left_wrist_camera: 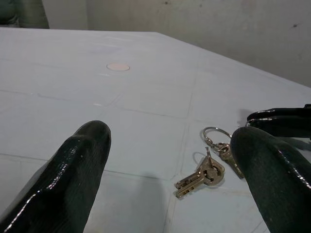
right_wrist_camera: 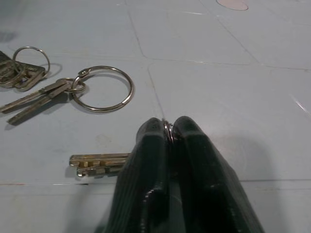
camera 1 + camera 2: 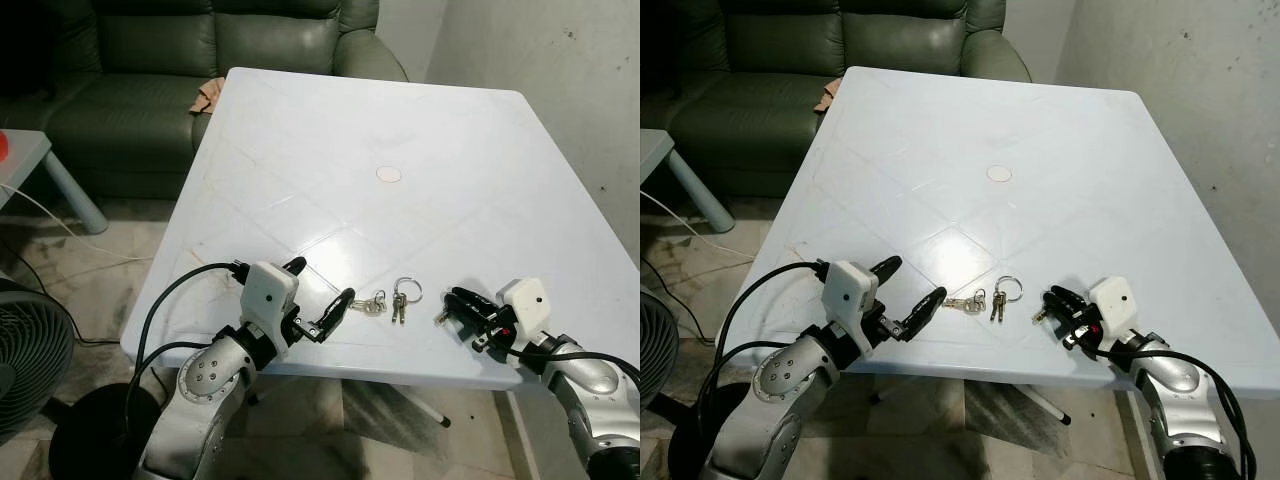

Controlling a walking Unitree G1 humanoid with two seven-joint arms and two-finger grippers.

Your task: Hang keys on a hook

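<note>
Two silver arms reached over a large pale blue plastic table (image 3: 420, 130), behind which a dark green leather sofa (image 3: 150, 60) was cut off by the frame edge. The left gripper (image 3: 322, 300) hovered with its fingers (image 1: 73, 170) released, just beside a small bunch of brass keys on steel rings (image 3: 385, 300) lying near the front edge. The right gripper (image 2: 167, 128) had its fingers clenched on a thin ring carrying another flat brass key (image 2: 97, 164), partly hidden beneath them. No writing was legible.
</note>
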